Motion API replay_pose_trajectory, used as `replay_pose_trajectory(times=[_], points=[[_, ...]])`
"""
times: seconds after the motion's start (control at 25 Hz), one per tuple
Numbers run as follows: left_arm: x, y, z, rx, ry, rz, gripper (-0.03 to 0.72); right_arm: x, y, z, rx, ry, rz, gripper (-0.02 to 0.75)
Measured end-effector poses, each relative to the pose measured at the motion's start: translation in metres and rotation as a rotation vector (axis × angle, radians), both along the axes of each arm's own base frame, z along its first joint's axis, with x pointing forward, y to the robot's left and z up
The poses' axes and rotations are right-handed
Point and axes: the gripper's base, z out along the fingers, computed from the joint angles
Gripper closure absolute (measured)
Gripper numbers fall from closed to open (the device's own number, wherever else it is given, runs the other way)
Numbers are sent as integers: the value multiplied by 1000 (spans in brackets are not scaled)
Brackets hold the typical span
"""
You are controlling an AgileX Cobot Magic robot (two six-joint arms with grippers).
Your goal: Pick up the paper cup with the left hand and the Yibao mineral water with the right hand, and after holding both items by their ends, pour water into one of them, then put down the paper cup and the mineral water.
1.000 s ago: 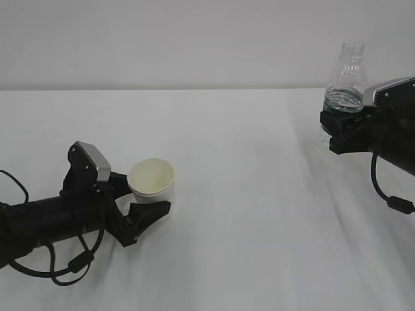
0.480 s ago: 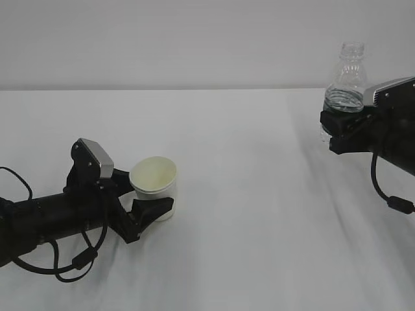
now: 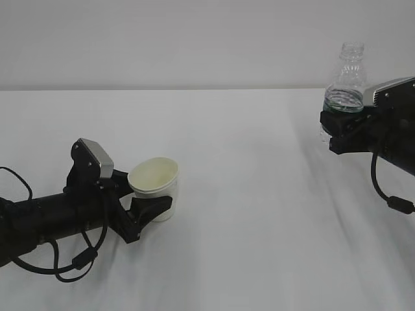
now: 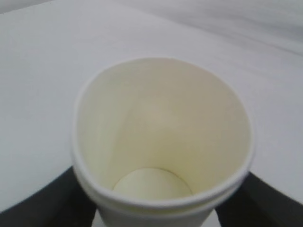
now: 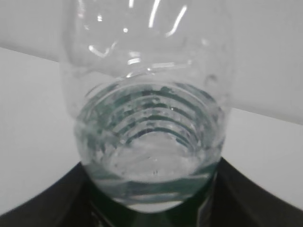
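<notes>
Cup (image 3: 154, 186) sits between the fingers of our left end effector (image 3: 148, 196), low over the white tabletop (image 3: 246, 194), leaning a little, its cream inside bare in the left wrist view; one dark finger (image 4: 42, 203) flanks each side of its wall, but we cannot tell whether they press it. Our right end effector (image 3: 342, 129) is clamped on the bottle (image 3: 346, 83), which stands upright above it with the open neck on top, raised off the tabletop. Water shows in the bottle's lower part, level with the fingers.
</notes>
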Motion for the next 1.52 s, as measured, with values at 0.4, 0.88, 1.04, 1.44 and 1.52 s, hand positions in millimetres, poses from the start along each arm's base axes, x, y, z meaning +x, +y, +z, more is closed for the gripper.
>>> replay_pose_trajectory(times=[0.4, 0.88, 1.04, 1.44, 1.52], points=[[1, 0, 1, -1, -4, 2, 194, 0, 0, 0, -1, 0, 0, 294], [1, -1, 0, 0, -4, -7, 196, 0, 0, 0, -2, -1, 0, 294], [0, -1, 0, 1, -4, -13, 197, 0, 0, 0, -2, -1, 0, 294], [-2, -3, 5, -29, 22, -34, 197, -2, 1, 8, -29, -2, 19, 294], [-3, -4, 5, -34, 30, -47, 197, -2, 1, 13, -31, -15, 21, 294]])
